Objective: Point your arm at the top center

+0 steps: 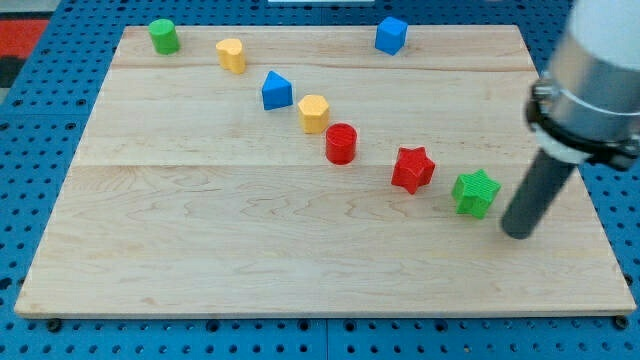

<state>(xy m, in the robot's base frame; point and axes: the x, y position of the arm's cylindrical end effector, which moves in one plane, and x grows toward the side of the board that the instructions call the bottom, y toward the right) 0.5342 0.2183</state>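
Observation:
My tip (519,233) rests on the wooden board (250,250) near its right edge, just right of and slightly below the green star (475,192). The red star (412,168) lies left of the green star. A red cylinder (341,143), a yellow hexagon block (313,113) and a blue triangular block (276,90) run in a diagonal line up to the left. A yellow heart-shaped block (231,54) and a green cylinder (164,36) sit near the top left. A blue cube (391,35) stands at the top edge, right of centre.
The arm's grey body (595,80) hangs over the board's right edge. A blue perforated table (40,170) surrounds the board. A red patch (25,40) shows at the view's top left.

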